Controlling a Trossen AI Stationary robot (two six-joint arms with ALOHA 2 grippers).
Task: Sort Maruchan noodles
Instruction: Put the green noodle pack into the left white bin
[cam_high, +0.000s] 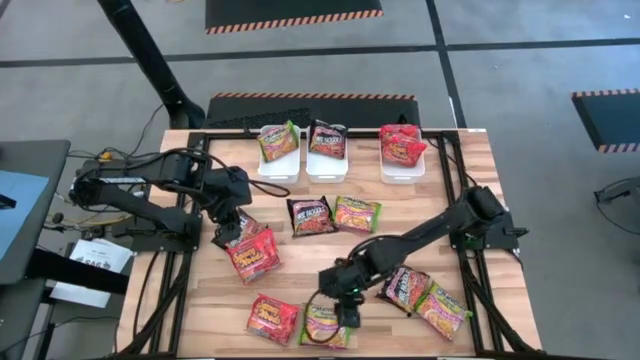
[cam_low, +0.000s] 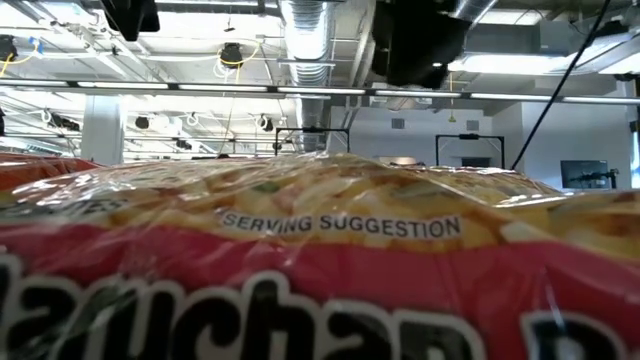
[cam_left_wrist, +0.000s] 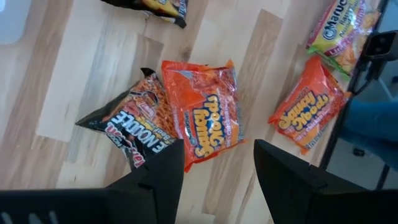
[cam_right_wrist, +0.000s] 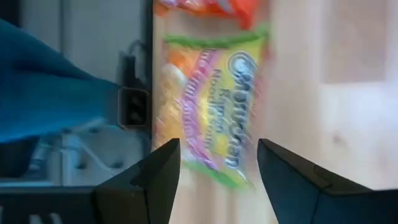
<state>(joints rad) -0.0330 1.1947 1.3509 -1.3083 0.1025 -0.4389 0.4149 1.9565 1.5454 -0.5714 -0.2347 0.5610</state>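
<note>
Since the right gripper (cam_high: 341, 307) hangs with jaws spread directly over the green packet (cam_right_wrist: 208, 102) at the surface's near edge, that packet lies straight ahead of the jaws. The red packet (cam_high: 273, 318) lies just beside it. The left gripper (cam_left_wrist: 214, 165), jaws also spread, hovers over another red packet (cam_left_wrist: 202, 112) partly covering a black one (cam_left_wrist: 134, 124). Two of the trays (cam_high: 327, 163) sit close together, the right one apart.

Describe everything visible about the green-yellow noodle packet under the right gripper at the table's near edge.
The green-yellow packet is a small, flat, square pouch of crinkly, glossy plastic, yellow in the middle with green borders and pink-purple lettering, seen blurred in the right wrist view. It lies flat on the wooden table at the near edge, beside a red packet on its left; whether the two touch is unclear. The right gripper is directly above it with jaws open, not gripping it.
</note>
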